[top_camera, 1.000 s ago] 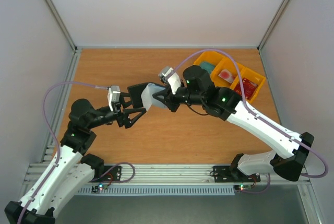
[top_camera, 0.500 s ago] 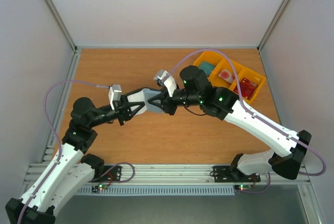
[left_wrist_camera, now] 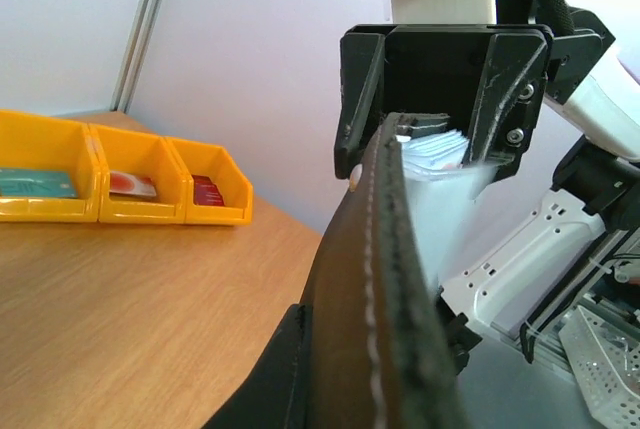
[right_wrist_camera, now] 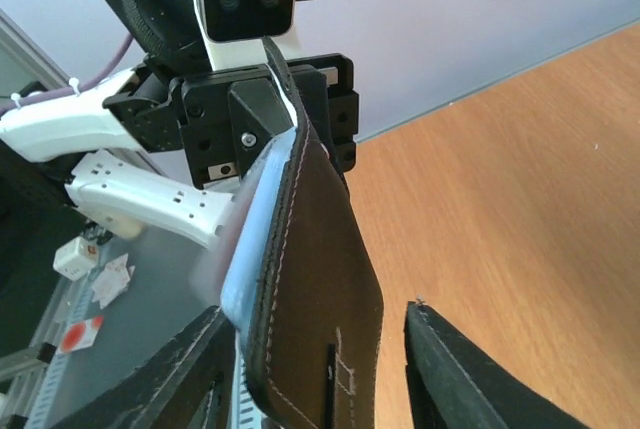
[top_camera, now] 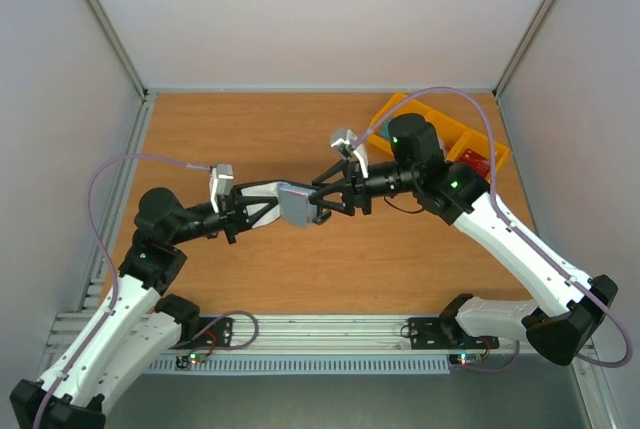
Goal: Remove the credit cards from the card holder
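The card holder [top_camera: 296, 203] hangs above the table's middle, a dark brown stitched wallet with a grey-blue and white inside. My left gripper [top_camera: 272, 204] [left_wrist_camera: 375, 324] is shut on its left end. My right gripper [top_camera: 322, 199] [right_wrist_camera: 315, 369] stands open around its other end; one finger [right_wrist_camera: 460, 369] is clearly apart from it, the other [right_wrist_camera: 170, 379] is close beside it. Layered pale edges [left_wrist_camera: 432, 147] show in the holder's far end; I cannot tell whether they are the credit cards.
A yellow three-compartment tray [top_camera: 478, 139] [left_wrist_camera: 120, 211] stands at the back right, partly hidden by the right arm, with flat teal and red items in it. Walls close the table on three sides.
The left gripper has shut on the card holder. The right gripper, which held it before, has opened and its arm has drawn back to the right.
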### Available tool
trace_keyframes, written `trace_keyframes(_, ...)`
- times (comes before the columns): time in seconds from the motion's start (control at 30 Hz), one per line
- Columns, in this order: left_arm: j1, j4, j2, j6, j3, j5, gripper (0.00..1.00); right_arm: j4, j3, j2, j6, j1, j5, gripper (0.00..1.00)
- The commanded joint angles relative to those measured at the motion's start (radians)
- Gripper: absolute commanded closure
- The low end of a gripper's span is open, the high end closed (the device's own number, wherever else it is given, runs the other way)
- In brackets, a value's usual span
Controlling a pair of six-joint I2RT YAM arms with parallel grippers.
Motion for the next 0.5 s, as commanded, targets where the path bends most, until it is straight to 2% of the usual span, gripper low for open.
trace_keyframes(0.0,0.002,0.093,-0.012,-0.033,0.002,0.029,1.00,-0.008,-0.028,-0.016,-0.016,-0.010,0.011,0.56)
trace_keyframes(0.3,0.002,0.081,-0.007,-0.027,0.004,0.018,1.00,0.039,-0.066,-0.014,0.004,0.003,0.088,0.56)
trace_keyframes(0.47,0.002,0.087,-0.001,-0.030,-0.003,0.001,1.00,0.150,-0.081,0.014,0.058,0.082,0.141,0.53)
